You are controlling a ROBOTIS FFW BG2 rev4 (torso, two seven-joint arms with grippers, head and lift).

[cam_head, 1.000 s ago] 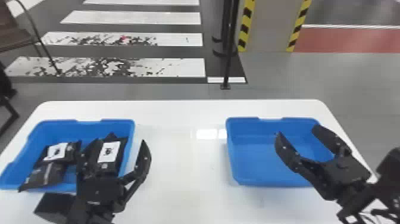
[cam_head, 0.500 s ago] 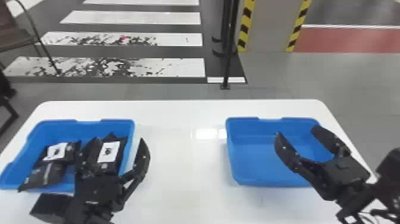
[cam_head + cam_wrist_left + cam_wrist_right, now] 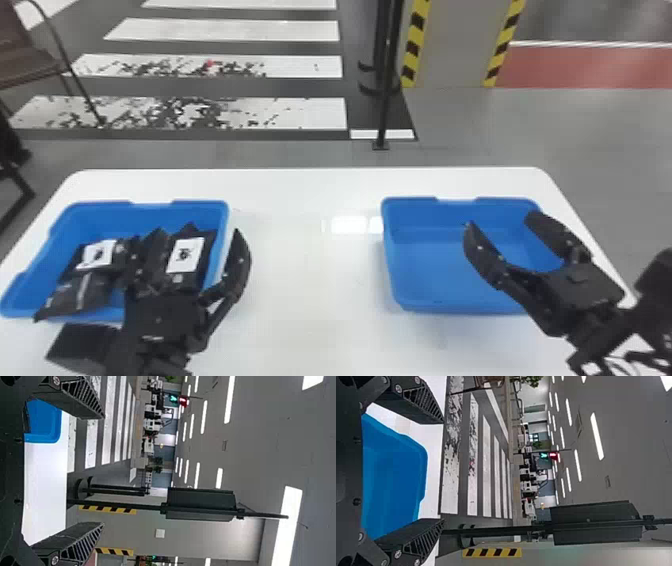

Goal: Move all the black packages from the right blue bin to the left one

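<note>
The left hand (image 3: 198, 232) is released, its two flat black fingers spread wide and pointing away from the robot. In the head view it overlaps the right part of a shallow blue plastic bin, the left bin (image 3: 112, 222), with a black package visible between its fingers but ungrasped. The left wrist view shows wide space between the fingers of the left hand (image 3: 104, 470).

The right hand (image 3: 501, 220) is also released, its fingers parted in front of a matching blue rectangular right bin (image 3: 460, 270), at that bin's right side in the head view. Both bins sit well apart on a smooth white surface (image 3: 310, 280) with rounded corners.

Black packages lie in the left bin. A glossy right-hand package (image 3: 209, 242) with a white label (image 3: 185, 255) is near the bin's right wall; a left-hand package (image 3: 120, 255) carries another white label (image 3: 97, 254). In front of it, a dark shiny piece (image 3: 82, 295) reaches over the near rim; whether it is a separate package, I cannot tell. The right bin's floor is bare.

Beyond the surface stand a thin black pole (image 3: 389, 90) and a brown chair (image 3: 27, 62).
</note>
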